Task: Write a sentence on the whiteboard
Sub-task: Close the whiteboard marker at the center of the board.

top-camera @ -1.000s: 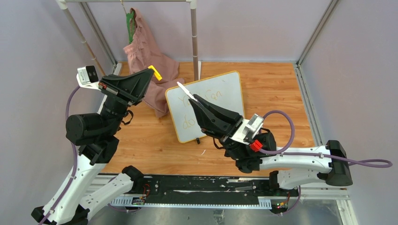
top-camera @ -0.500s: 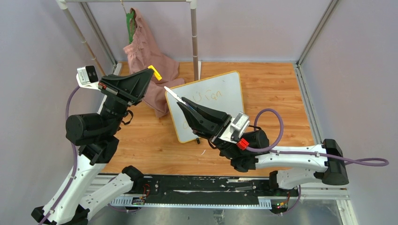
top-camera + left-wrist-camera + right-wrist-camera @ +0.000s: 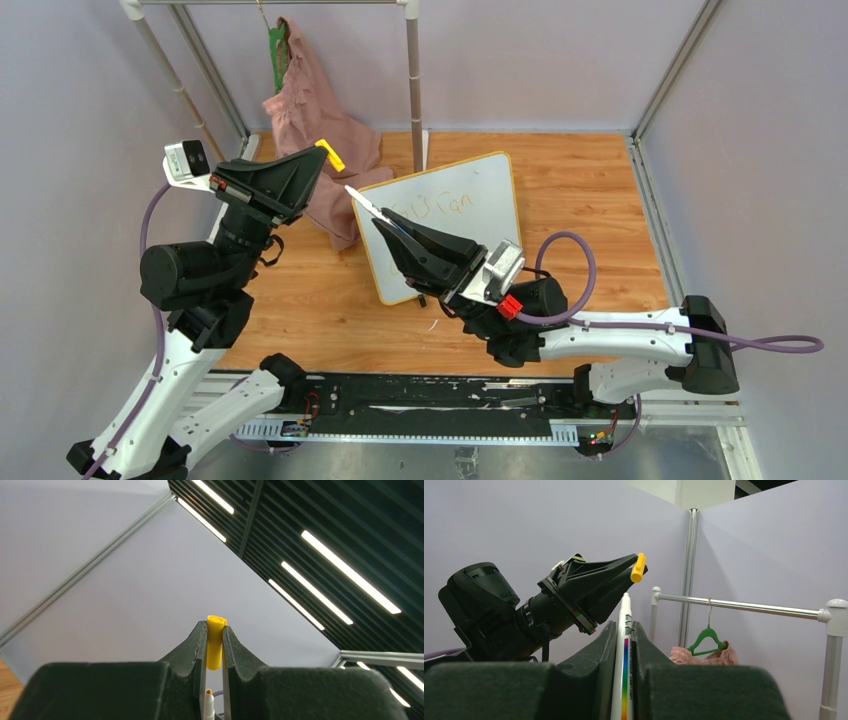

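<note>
The whiteboard [image 3: 470,195] with a yellow-orange frame lies tilted on the wooden table. Orange-yellow handwriting [image 3: 440,207] shows on its upper part; the lower line is hidden by my right arm. My right gripper [image 3: 385,222] is shut on a white marker [image 3: 366,203], raised above the board's left edge, tip pointing up-left. In the right wrist view the marker [image 3: 623,645] stands between the fingers. My left gripper [image 3: 318,158] is shut on the yellow marker cap [image 3: 331,156], held high at the left. The cap [image 3: 215,641] shows pinched between the fingers, the marker tip [image 3: 208,700] just below.
A pink garment [image 3: 315,130] on a green hanger [image 3: 277,55] hangs from a white rail [image 3: 413,70] at the back and drapes onto the table beside the board. Grey walls enclose the table. The rail [image 3: 744,606] and hanger [image 3: 706,637] also show in the right wrist view.
My right gripper has moved left with the marker, toward the cap in my left gripper. The left arm has not moved.
</note>
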{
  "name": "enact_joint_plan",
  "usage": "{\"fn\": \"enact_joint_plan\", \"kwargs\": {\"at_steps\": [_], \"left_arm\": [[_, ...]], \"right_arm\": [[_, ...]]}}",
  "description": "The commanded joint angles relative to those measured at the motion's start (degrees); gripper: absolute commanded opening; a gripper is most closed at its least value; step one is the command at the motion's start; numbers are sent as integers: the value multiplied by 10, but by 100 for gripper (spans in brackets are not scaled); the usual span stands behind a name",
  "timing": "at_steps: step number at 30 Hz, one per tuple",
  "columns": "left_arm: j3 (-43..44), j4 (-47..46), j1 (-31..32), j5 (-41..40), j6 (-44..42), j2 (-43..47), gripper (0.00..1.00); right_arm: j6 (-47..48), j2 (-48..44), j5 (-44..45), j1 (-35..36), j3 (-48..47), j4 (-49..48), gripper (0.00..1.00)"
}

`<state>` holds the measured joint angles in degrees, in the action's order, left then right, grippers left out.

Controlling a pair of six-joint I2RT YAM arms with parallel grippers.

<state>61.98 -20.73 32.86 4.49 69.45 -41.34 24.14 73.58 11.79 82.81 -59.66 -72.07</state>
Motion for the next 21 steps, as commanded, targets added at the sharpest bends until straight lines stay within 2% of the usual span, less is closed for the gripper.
{"fn": "enact_joint_plan", "kwargs": {"at_steps": [1, 21], "left_arm": [[-3, -18, 4, -2, 4, 6, 0], [-4, -19, 4, 3, 5, 11, 0]], "right_arm": [[7, 2, 6, -5, -28, -38, 0], [20, 15, 7, -5, -50, -34, 0]]}}
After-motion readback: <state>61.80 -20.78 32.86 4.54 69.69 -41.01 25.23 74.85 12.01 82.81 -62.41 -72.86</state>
